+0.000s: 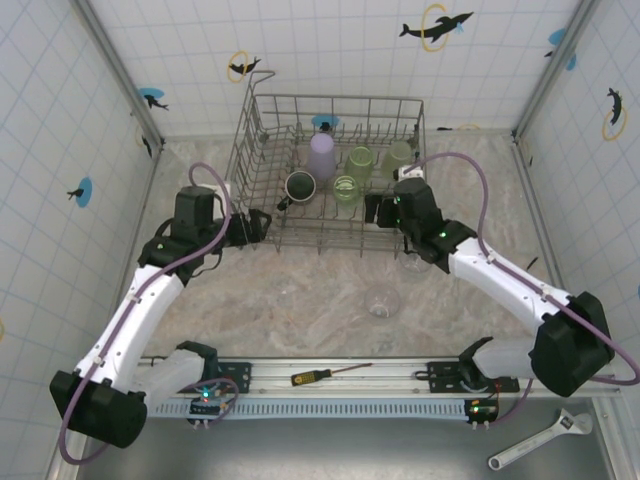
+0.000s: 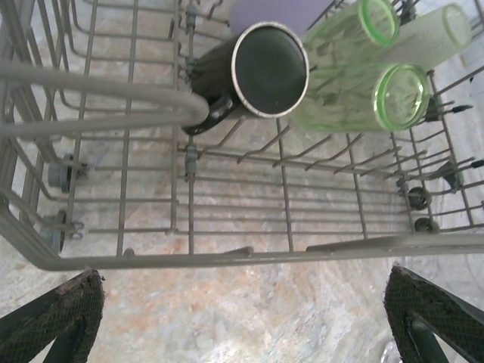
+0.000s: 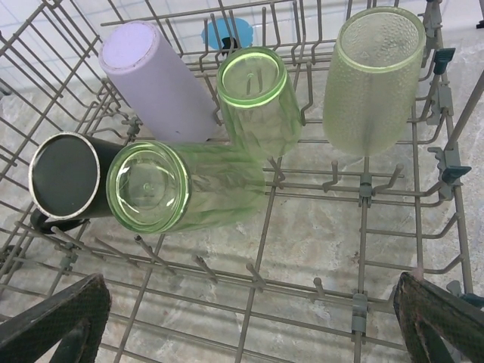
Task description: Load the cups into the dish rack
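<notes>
the dish rack (image 1: 250, 150) stands at the far middle of the table (image 1: 250, 320), against the tiled back wall. five cups sit among its tines: a lavender cup (image 1: 322, 155) toward the back, a black mug (image 1: 300, 186) just left of and nearer than it, and three green tumblers (image 1: 359, 160) to their right, one of them close to the rack's right wall. in the right wrist view the lavender cup (image 3: 151, 76) and the black mug (image 3: 64, 175) lean side by side, and the nearest green tumbler (image 3: 147, 185) lies tilted, touching the mug.

the left tool (image 1: 255, 225) hovers at the rack's near left corner, jaws spread wide and holding nothing; its wrist view shows the rack's near rim (image 2: 227, 261) just ahead of the fingertips (image 2: 68, 310). the right tool (image 3: 253, 283) hangs over the rack's near right part, jaws also wide and empty.

a clear glass (image 1: 382, 300) stands on the table in front of the rack, apart from both tools. a screwdriver (image 1: 325, 375) lies on the rail by the arm bases, and a wrench (image 1: 540, 440) lies at the near right.
</notes>
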Controlling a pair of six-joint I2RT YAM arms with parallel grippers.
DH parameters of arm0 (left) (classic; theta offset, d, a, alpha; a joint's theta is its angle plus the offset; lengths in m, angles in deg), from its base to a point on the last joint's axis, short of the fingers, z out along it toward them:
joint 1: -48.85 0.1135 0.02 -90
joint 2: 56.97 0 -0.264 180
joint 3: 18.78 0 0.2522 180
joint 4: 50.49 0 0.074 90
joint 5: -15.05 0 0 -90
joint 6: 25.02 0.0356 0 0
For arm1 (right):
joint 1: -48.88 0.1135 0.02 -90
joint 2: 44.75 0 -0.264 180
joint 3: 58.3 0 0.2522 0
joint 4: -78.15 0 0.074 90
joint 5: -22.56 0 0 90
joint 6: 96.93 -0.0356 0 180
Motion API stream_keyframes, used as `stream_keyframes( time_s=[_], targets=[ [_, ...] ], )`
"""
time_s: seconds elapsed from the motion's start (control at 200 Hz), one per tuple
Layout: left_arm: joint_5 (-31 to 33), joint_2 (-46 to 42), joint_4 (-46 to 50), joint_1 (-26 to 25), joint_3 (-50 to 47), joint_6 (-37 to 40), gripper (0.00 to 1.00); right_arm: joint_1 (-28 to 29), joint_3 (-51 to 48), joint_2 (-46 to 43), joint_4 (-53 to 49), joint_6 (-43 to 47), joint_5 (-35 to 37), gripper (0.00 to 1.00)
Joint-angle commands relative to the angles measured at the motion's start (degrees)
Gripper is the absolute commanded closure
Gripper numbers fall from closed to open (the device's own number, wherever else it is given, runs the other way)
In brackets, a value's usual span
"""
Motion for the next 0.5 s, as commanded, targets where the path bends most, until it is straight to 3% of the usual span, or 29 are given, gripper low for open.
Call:
stream_keyframes(
  time_s=[0.0,0.26,0.495],
  targets=[
    [-1.7,-0.8,3.0,-0.3,-1.3,1.7,0.02,0.1,-1.2,-2.2,-0.3,-1.0,0.9,0.00],
    [-8.1,-1.4,2.7,-1.3,-4.3,3.3,0.02,0.1,-1.4,-2.1,-1.5,-0.8,1.4,0.00],
    [-5.9,-3.2,1.4,-7.2,-6.6,-1.5,0.02,0.1,-1.1,-2.4,-2.2,-0.9,2.0,0.01]
  ],
)
